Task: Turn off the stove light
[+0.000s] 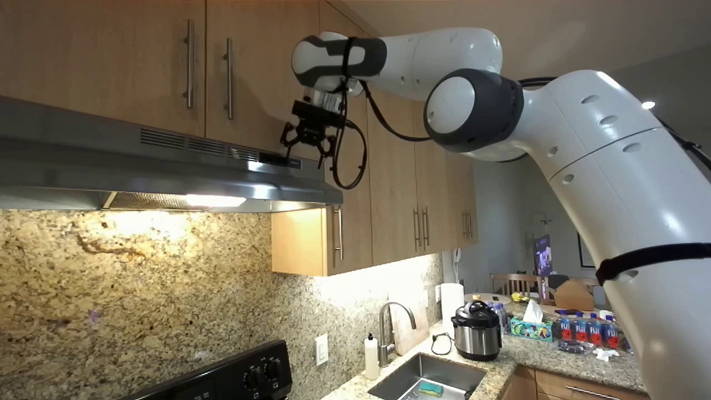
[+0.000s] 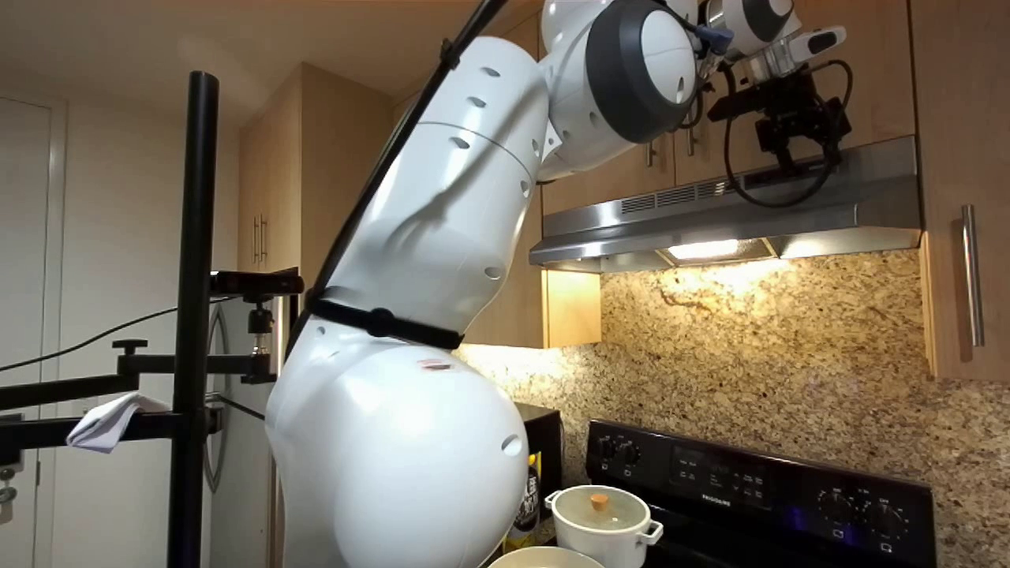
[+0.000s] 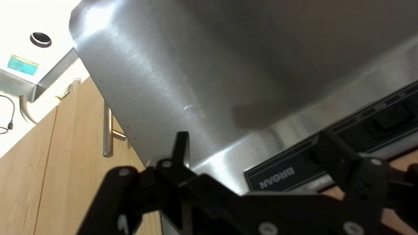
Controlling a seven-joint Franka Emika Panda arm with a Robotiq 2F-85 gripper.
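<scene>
The stove light is lit under the steel range hood and shows in both exterior views (image 1: 215,200) (image 2: 704,249). The hood (image 1: 166,166) carries a black control panel (image 3: 277,178) marked BROAN on its front. It also shows in an exterior view (image 1: 275,160). In the wrist view the light switch (image 3: 314,158) is mostly hidden behind one finger. My gripper (image 3: 254,133) is open and empty, fingers wide apart. One finger lies over the light switch end of the panel; I cannot tell whether it touches. In an exterior view the gripper (image 1: 304,161) points down at the panel.
The fan switch (image 3: 393,117) sits beside the light switch. Wooden cabinets with bar handles (image 1: 229,78) stand above the hood, close behind the gripper. A cable loop (image 1: 364,161) hangs beside the gripper. The stove (image 2: 726,481) and a white pot (image 2: 604,528) are below.
</scene>
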